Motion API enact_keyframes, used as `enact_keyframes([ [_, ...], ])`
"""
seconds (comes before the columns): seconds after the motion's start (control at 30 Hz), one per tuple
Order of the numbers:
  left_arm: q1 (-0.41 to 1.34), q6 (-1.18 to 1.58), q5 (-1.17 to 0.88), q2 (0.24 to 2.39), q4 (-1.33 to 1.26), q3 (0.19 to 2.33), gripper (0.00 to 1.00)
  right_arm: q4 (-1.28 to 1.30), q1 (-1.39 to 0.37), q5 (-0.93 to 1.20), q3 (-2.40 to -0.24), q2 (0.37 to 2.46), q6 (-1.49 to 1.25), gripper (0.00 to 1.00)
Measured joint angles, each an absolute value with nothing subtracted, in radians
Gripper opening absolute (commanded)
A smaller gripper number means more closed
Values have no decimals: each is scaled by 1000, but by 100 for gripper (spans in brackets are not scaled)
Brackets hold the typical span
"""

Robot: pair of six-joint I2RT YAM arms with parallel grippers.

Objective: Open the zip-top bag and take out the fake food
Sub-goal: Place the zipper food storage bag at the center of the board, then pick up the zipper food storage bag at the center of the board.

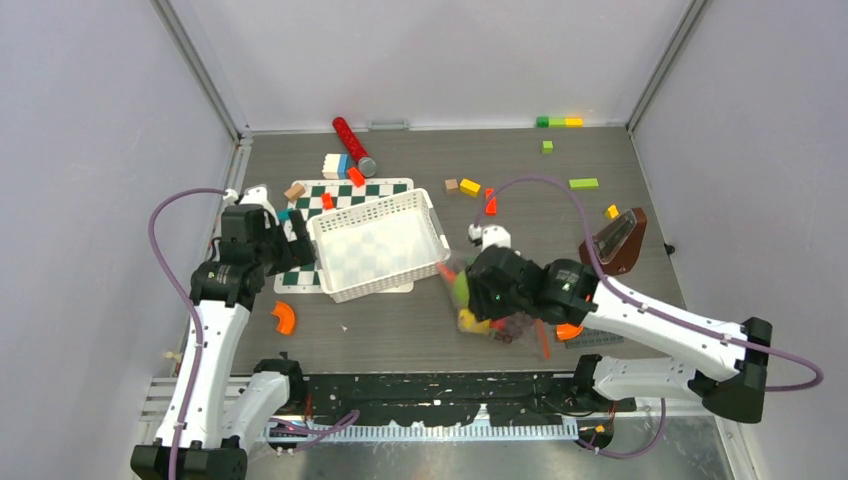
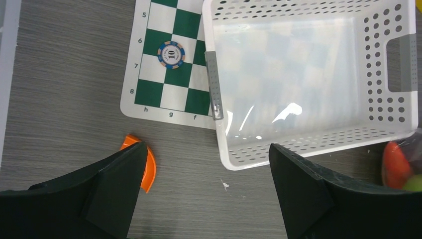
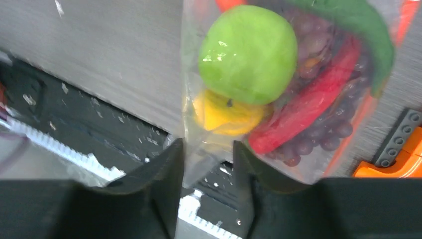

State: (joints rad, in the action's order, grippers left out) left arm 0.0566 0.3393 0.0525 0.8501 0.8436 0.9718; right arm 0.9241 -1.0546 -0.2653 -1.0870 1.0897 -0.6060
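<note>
The clear zip-top bag lies right of the white basket, under my right wrist. In the right wrist view the bag holds a green apple, a yellow piece, a red chili, dark grapes and a long green vegetable. Its orange zip strip runs along the far right side. My right gripper has its jaws partly open above the bag; it also shows in the top view. My left gripper is wide open and empty above the table by the basket's near corner. The bag's edge shows in the left wrist view.
The white slotted basket sits partly on a green chessboard mat. An orange curved piece lies near my left gripper. A brown wedge-shaped object stands at the right. Coloured blocks and a red cylinder lie at the back.
</note>
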Motion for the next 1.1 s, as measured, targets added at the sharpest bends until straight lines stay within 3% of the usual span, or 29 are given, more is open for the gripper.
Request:
enact_keyframes([
  [0.2, 57, 342, -24, 850, 839, 972, 100, 908, -1199, -310, -1011, 1129, -759, 95],
  [0.27, 57, 343, -74, 855, 837, 978, 100, 932, -1201, -382, -1016, 1112, -803, 99],
  [0.47, 93, 370, -220, 883, 783, 1034, 100, 1032, -1103, -549, -1045, 982, -937, 100],
  [0.6, 215, 385, -222, 903, 753, 1072, 100, 1019, -842, -527, -996, 891, -953, 99],
  [0.73, 324, 387, -217, 913, 740, 1079, 100, 963, -571, -406, -913, 893, -903, 99],
  [0.83, 340, 389, -210, 910, 741, 1079, 100, 791, -381, -206, -864, 1037, -824, 96],
  [1.1, 340, 388, -198, 850, 754, 1063, 100, 483, -195, 67, -828, 1273, -749, 79],
])
